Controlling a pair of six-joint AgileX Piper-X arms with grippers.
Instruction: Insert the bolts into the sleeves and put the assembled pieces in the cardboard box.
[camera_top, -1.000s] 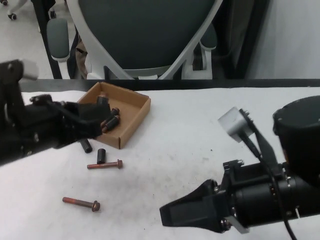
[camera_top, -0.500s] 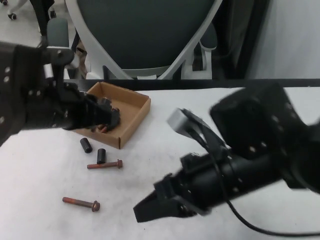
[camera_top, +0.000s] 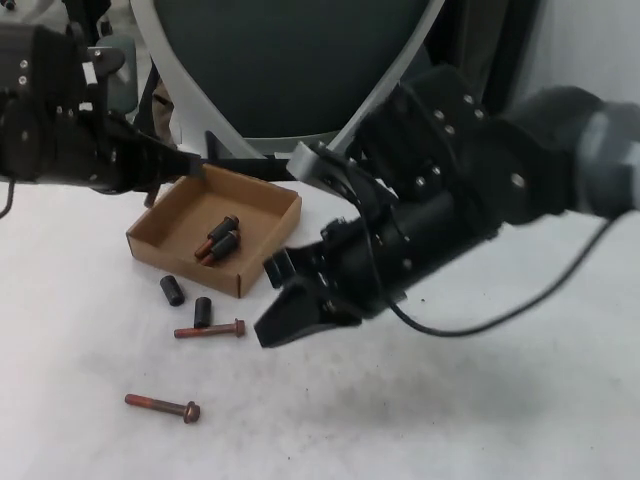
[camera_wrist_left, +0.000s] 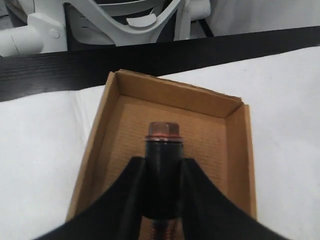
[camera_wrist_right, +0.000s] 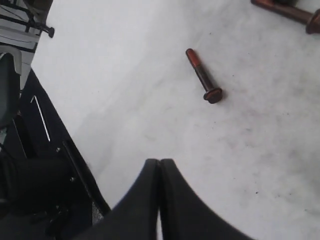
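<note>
My left tool (camera_wrist_left: 162, 161) is clenched on a sleeved bolt (camera_wrist_left: 162, 142) over the cardboard box (camera_wrist_left: 175, 92), while my right tool (camera_wrist_right: 159, 165), fingers pressed together, hangs above the counter (camera_wrist_right: 150, 75) near a loose bolt (camera_wrist_right: 204, 76).

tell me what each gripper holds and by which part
Left gripper holds a sleeved bolt by its black sleeve, head poking out over the box. Right gripper is shut on nothing.
</note>
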